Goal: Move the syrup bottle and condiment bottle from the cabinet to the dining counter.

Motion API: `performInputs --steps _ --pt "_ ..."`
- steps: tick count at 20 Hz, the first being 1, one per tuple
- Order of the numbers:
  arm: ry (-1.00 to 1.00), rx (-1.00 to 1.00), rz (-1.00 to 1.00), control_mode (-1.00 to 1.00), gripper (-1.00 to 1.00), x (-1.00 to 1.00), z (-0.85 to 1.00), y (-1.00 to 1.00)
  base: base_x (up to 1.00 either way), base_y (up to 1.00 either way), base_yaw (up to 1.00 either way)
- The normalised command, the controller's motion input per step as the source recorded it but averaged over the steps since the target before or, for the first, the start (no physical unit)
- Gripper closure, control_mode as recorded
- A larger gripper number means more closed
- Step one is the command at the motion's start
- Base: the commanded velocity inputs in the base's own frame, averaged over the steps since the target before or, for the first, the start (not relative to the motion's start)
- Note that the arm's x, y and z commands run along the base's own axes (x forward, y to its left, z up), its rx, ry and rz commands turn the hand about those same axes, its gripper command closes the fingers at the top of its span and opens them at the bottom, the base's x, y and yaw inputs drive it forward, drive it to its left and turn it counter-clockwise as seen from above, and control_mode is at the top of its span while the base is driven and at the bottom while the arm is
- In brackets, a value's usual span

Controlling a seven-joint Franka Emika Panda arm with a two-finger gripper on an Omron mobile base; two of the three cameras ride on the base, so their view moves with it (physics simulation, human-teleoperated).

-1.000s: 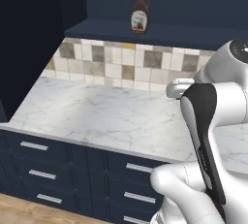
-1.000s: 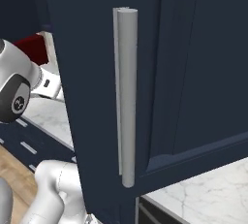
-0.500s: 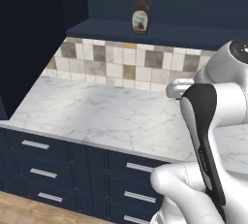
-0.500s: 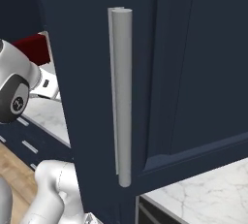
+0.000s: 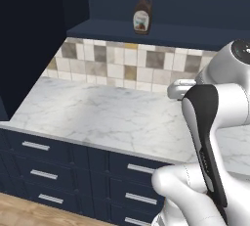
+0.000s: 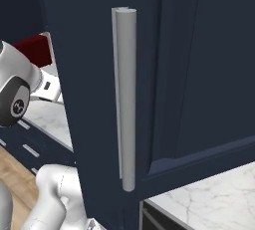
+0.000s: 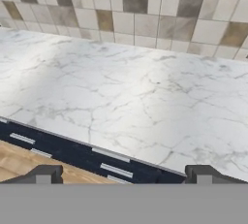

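In the hand view the gripper (image 7: 122, 175) stands wide open and holds nothing: its two dark finger tips (image 7: 44, 173) rise at about seven and five o'clock, far apart, above the front edge of a marble worktop (image 7: 126, 104). That worktop is white with fine grey veins, smooth and flat, and it runs back toward twelve o'clock to a tiled wall (image 7: 131, 9) of square tiles in cream, beige, tan and grey. Below the marble edge, near six o'clock, lie navy drawer fronts (image 7: 82, 154) with short silver handles, and a strip of wooden floor (image 7: 19, 162) shows at eight o'clock.

In the left base view the syrup bottle (image 5: 142, 17) stands upright at twelve o'clock on the open bottom shelf of the navy cabinet (image 5: 161, 29), above the tiles; its long axis is vertical, cap up, the pale label facing the camera. It has a dark brown rounded body, a narrow neck and a dark cap. It is well apart from the arm, which rises at four o'clock.

In the right base view a panelled navy cabinet door (image 6: 164, 89) hangs close, with a long vertical silver bar handle (image 6: 126, 99), round and matt.
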Motion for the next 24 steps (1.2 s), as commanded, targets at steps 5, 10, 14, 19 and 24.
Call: performInputs --steps 5,10,14,19,24 --pt "-0.02 0.02 0.0 -1.0 -1.0 0.0 0.0 -0.01 0.0 0.0 0.0" --pt "-0.2 0.04 0.09 -1.0 -1.0 0.0 0.31 -0.01 0.0 0.0 0.0" --pt "-0.1 0.0 0.09 -1.0 -1.0 0.04 0.49 0.0 0.0 0.0 0.0" --pt "-0.02 0.0 0.05 -1.0 -1.0 0.2 0.59 0.0 0.0 0.0 0.0" --pt "0.0 0.0 0.01 -1.0 -1.0 0.31 0.65 0.0 0.0 0.0 0.0"
